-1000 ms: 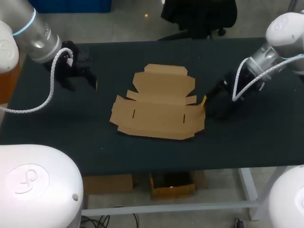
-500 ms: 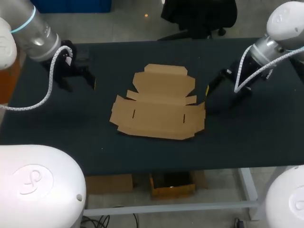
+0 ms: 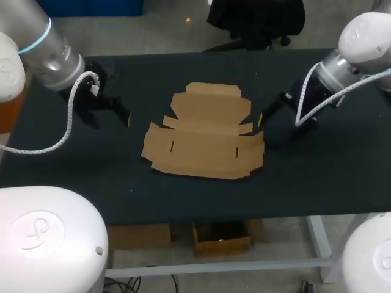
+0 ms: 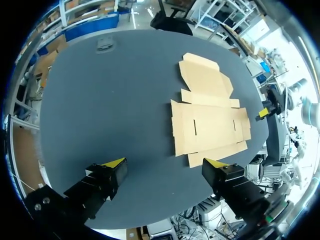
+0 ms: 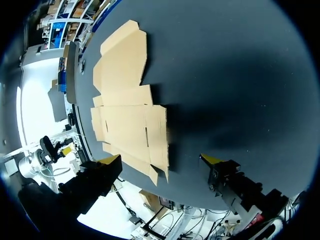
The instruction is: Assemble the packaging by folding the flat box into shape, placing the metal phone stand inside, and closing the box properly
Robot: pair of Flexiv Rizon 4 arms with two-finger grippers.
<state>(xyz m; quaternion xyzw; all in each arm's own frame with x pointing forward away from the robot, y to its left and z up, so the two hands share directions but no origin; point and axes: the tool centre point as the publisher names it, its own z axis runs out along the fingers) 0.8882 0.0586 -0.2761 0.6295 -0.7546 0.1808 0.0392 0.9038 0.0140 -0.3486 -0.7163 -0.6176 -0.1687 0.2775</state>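
- The flat box (image 3: 204, 131) lies unfolded on the dark tabletop (image 3: 183, 73), between the two grippers. All its flaps are spread out and none is folded up.
- The left gripper (image 3: 109, 116) is open, with its yellow-tipped fingers spread wide and nothing between them. It is well apart from the box and touches nothing.
- In the left wrist view, the box (image 4: 207, 117) lies ahead of the left gripper (image 4: 165, 163), offset toward one finger. Bare tabletop (image 4: 115, 100) separates it from the fingertips (image 4: 114, 162).
- A small grey object (image 4: 105, 44) sits on the tabletop far ahead of the left gripper, near the far edge. It is too small to identify.
- The right gripper (image 3: 278, 125) is also open and holds nothing. One yellow tip is near the flap on the box's closest side, and I see no contact.
- In the right wrist view, the box (image 5: 127, 110) lies ahead of the right gripper (image 5: 161, 160). Its closest corner is just ahead of the gap between the spread fingers.
- The right arm casts a dark shadow on the tabletop (image 5: 225, 75) ahead of the right gripper.
- Past the box's far edge, the left wrist view shows one yellow tip of the right gripper (image 4: 263, 112).
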